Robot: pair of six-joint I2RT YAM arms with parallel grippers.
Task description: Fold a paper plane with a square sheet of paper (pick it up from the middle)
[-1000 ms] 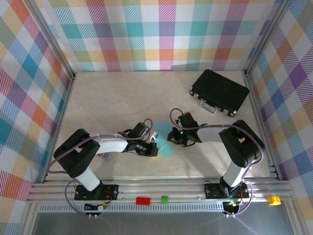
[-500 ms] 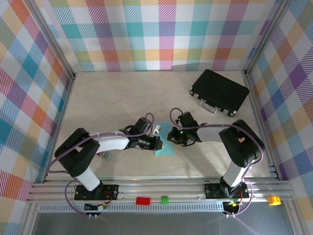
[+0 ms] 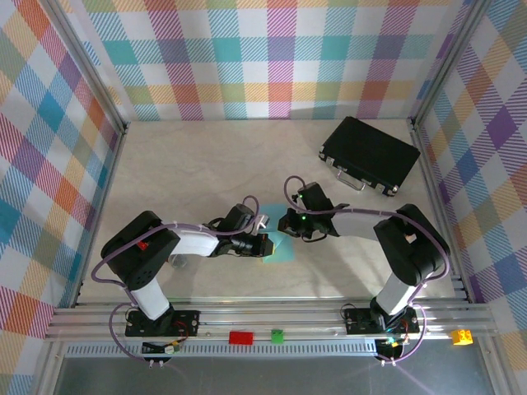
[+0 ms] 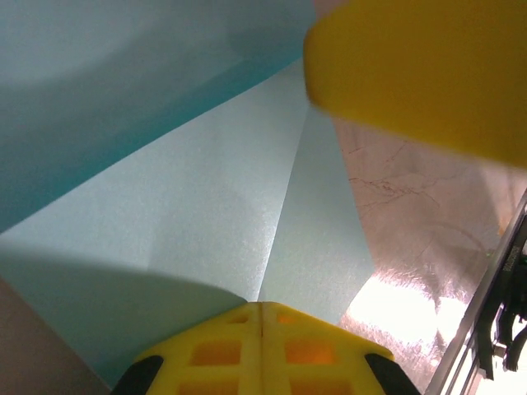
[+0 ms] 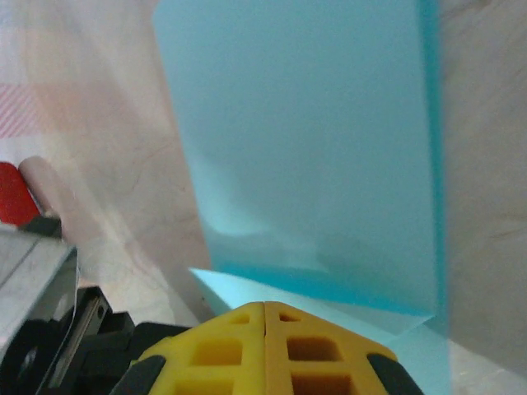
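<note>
Top external: the square sheet of paper (image 3: 281, 247) is seen at centre frame, flat on the table (image 3: 189, 164), partly covered by both tools. The left gripper (image 3: 265, 245) is placed on its left edge and the right gripper (image 3: 288, 225) at its right edge. Whether the jaws are closed cannot be made out at this size. The black case (image 3: 370, 154) is seen at upper right, well apart from the paper.

Left wrist: the left gripper (image 4: 262, 309) is shown at bottom centre, jaws closed flush with nothing between them, tips down on the square sheet of paper (image 4: 198, 214). A straight crease runs up from the tips toward upper right, and a folded edge crosses the frame on a diagonal. A blurred yellow block (image 4: 420, 74) is seen at upper right, probably a finger of the other tool. Bare table (image 4: 412, 214) is seen at right.

Right wrist: the right gripper (image 5: 263, 306) is shown at bottom centre, jaws closed together, moving just above the paper's near edge. The square sheet of paper (image 5: 305, 148) fills the centre, with an upper layer over a paler flap at the bottom.

Progress, as judged: some early folds are made and being pressed flat. No narrow pointed dart is formed yet, so most of the folding is left.
</note>
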